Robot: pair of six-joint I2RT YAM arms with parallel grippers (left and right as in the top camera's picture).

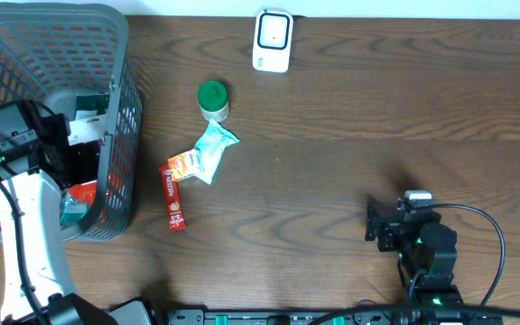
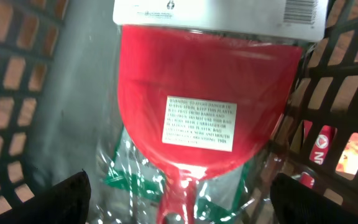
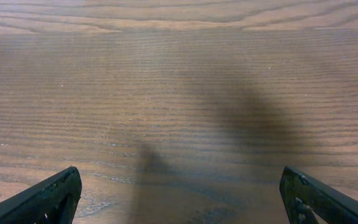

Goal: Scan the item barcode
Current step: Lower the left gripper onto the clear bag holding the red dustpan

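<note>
Red plastic, a scoop-like item [image 2: 204, 124] sealed in a clear bag, is seen lying in the grey basket [image 1: 120, 117] at the table's left. A white card bearing a barcode [image 2: 303, 9] is fixed across its top, and a white warning label is stuck on its middle. The left gripper [image 2: 194, 202] is held just above it inside the basket, fingers spread wide, nothing clamped. The right gripper [image 3: 185, 199] is likewise spread apart and empty over bare table [image 3: 179, 74] at the near right. A white scanner [image 1: 273, 41] is placed at the far edge, well apart from both. A green-lidded jar [image 1: 212, 99] and some packets [image 1: 210, 149] are laid between basket and scanner.
</note>
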